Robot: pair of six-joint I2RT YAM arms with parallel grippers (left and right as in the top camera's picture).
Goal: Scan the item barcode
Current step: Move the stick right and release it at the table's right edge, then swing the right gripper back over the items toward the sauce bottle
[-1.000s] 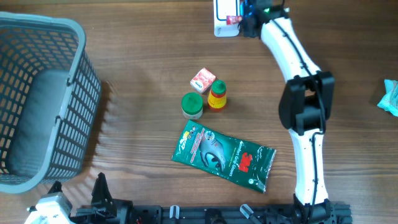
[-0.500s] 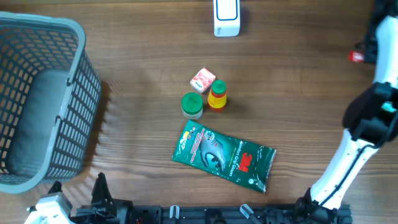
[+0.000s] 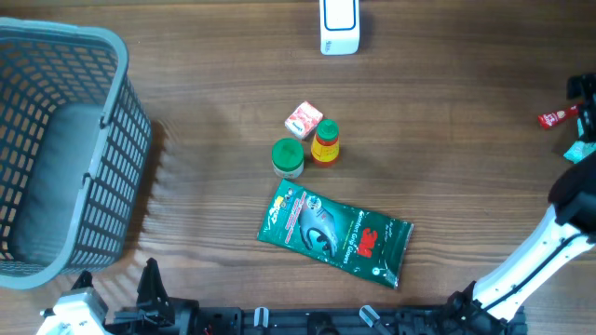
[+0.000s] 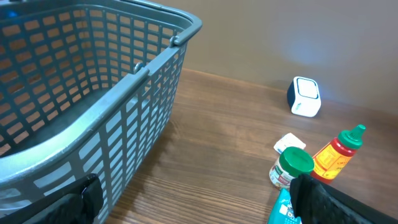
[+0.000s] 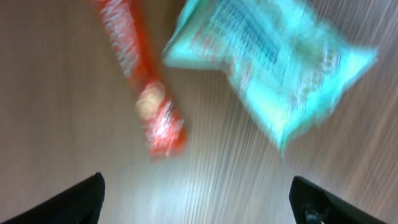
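Observation:
The white barcode scanner (image 3: 338, 26) stands at the table's far edge and also shows in the left wrist view as the scanner (image 4: 305, 97). A small red tube (image 3: 557, 117) lies at the far right beside a teal packet (image 3: 582, 151). In the blurred right wrist view my right gripper (image 5: 199, 205) is open above the table. The red tube (image 5: 140, 87) and teal packet (image 5: 280, 68) lie beyond its fingertips, free of them. My left gripper (image 4: 199, 205) is open and empty, high above the table at the near left.
A grey basket (image 3: 56, 37) fills the left side. In the middle sit a green-lidded jar (image 3: 288, 157), a yellow bottle with a green cap (image 3: 325, 142), a small red-and-white box (image 3: 304, 120) and a green pouch (image 3: 335, 233).
My right arm swung from the scanner to the table's right edge with the red tube, then opened. The tube is out of its jaws. The left arm has not moved.

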